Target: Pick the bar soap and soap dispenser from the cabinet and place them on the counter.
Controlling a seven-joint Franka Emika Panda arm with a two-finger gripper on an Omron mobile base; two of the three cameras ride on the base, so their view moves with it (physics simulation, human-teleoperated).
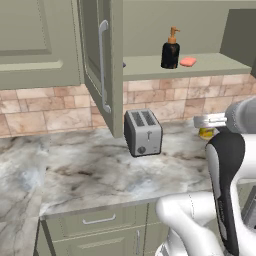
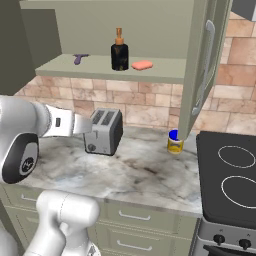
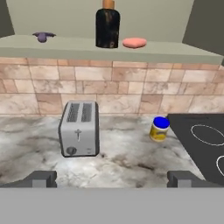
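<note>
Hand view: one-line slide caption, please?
Open fingers face soap dispenser and bar soap on the cabinet shelf above toaster.

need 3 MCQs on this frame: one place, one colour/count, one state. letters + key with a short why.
1. Where is the bar soap?
A. on the cabinet shelf, right beside the dispenser
B. on the counter by the toaster
C. on the stove

2. What colour is the lid of the yellow jar?
A. red
B. blue
C. green

3. How do the fingers of the hand stand?
A. shut on the dispenser
B. shut on nothing
C. wide apart, holding nothing

Key: 1 A, the pink bar lies on the shelf next to the black bottle. 2 B, the hand view shows a blue cap. 3 C, the two tips sit far apart over the counter with nothing between them.
</note>
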